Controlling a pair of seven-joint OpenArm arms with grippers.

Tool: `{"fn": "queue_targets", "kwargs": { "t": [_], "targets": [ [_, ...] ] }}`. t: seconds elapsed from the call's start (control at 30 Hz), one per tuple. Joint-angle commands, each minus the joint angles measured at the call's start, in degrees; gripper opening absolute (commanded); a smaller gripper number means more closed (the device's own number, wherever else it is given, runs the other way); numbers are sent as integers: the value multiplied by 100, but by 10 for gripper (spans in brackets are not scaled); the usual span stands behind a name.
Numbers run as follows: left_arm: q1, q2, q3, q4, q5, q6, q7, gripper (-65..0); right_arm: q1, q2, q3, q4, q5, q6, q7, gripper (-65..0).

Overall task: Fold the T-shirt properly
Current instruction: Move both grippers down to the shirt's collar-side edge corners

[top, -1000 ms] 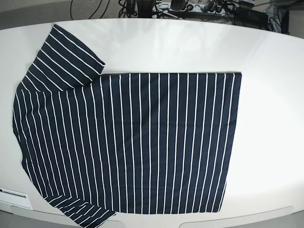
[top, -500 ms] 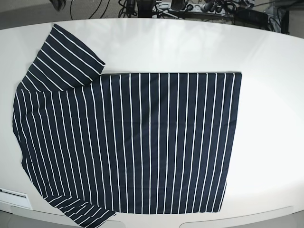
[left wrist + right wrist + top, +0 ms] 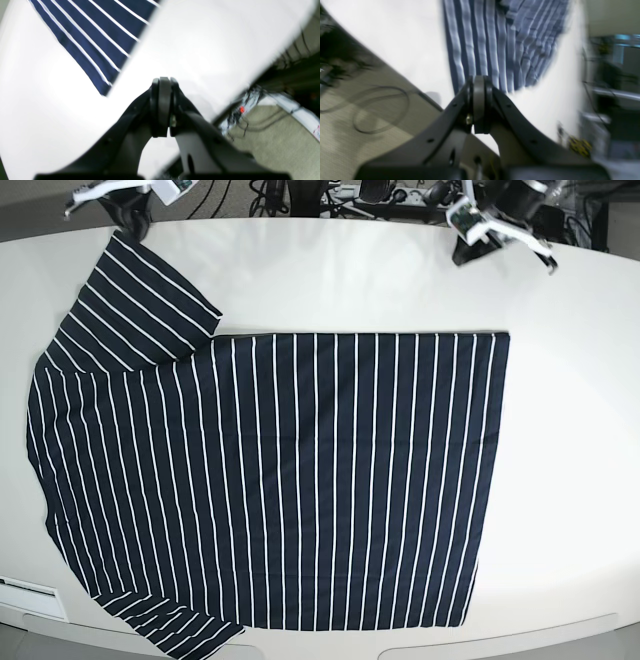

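Observation:
The T-shirt (image 3: pixel 280 480) is dark navy with thin white pinstripes. It lies spread flat on the white table (image 3: pixel 570 480), collar end to the left, hem to the right. My left gripper (image 3: pixel 472 248) hovers at the far right, beyond the shirt's far hem corner (image 3: pixel 100 45). In the left wrist view it (image 3: pixel 161 83) is shut and empty above bare table. My right gripper (image 3: pixel 130 220) hovers at the far left, just over the far sleeve (image 3: pixel 150 300). In the right wrist view it (image 3: pixel 478 81) is shut and empty, with the blurred sleeve (image 3: pixel 505 45) beyond it.
Cables and power strips (image 3: pixel 400 195) lie on the floor behind the table's far edge. A white label (image 3: pixel 28 585) sits at the front left edge. The shirt's near sleeve (image 3: pixel 180 630) reaches the table's front edge.
Both arms have come into the base view at the table's far edge, one at each top corner. The shirt has not moved.

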Motion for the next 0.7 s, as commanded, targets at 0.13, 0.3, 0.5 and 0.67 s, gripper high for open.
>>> {"fn": "queue_targets", "kwargs": {
  "t": [0.13, 0.3, 0.5, 0.67],
  "targets": [
    [-350, -457, -461, -74, -203, -367, -227, -650, 614, 33, 728, 81, 1003, 575, 448, -650],
    [-664, -885, -461, -872, -350, -748, -726, -650, 822, 33, 1902, 81, 2164, 1049, 776, -650],
    [-1552, -1261, -448, -2122, -350, -1707, -1281, -650, 822, 31, 3003, 81, 3379, 1694, 1093, -650],
    [-1871, -1606, -448, -2483, -343, -2181, -1799, -650, 841, 33, 3248, -46, 3998, 2369, 1346, -650]
  ]
}}
